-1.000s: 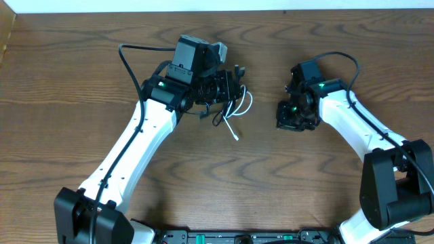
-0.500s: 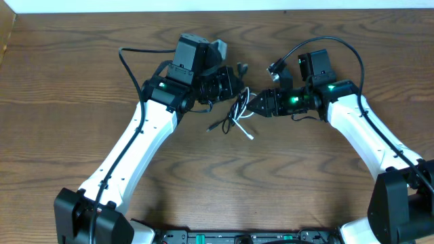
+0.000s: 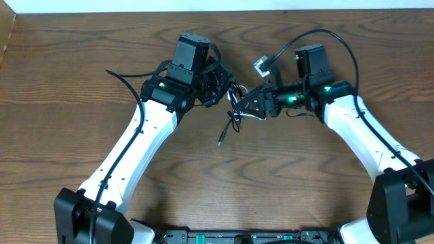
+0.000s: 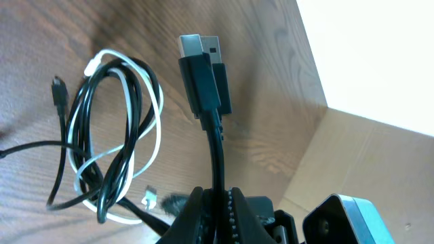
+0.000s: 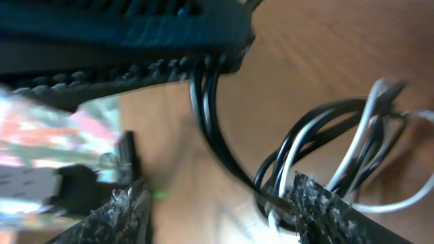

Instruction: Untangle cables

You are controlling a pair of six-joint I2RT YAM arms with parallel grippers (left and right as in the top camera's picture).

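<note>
My left gripper [image 4: 217,203] is shut on the black cable just below its USB plug [image 4: 203,74], which sticks up past the fingers. Beyond it the cables hang as one tangled loop, black [image 4: 102,129] and white [image 4: 157,115] wound together, with a small black plug [image 4: 58,88] at the left. Overhead, the left gripper [image 3: 227,87] holds this bundle [image 3: 234,114] and a black end [image 3: 222,141] trails toward the table. My right gripper [image 3: 243,105] is open right at the bundle. In the right wrist view the loops [image 5: 325,156] lie against the right finger [image 5: 319,210], and the gap is otherwise bare.
The wooden table [image 3: 285,176] ends at a white strip along the back [image 3: 271,7]. A cardboard box corner [image 3: 5,34] is at the far left. Thick black arm wires [image 3: 125,74] arc beside the left arm and above the right wrist [image 3: 325,41].
The right arm swung left from the table's right side to the bundle and opened its jaws. The left gripper kept hold while the bundle shifted and a black end now dangles lower.
</note>
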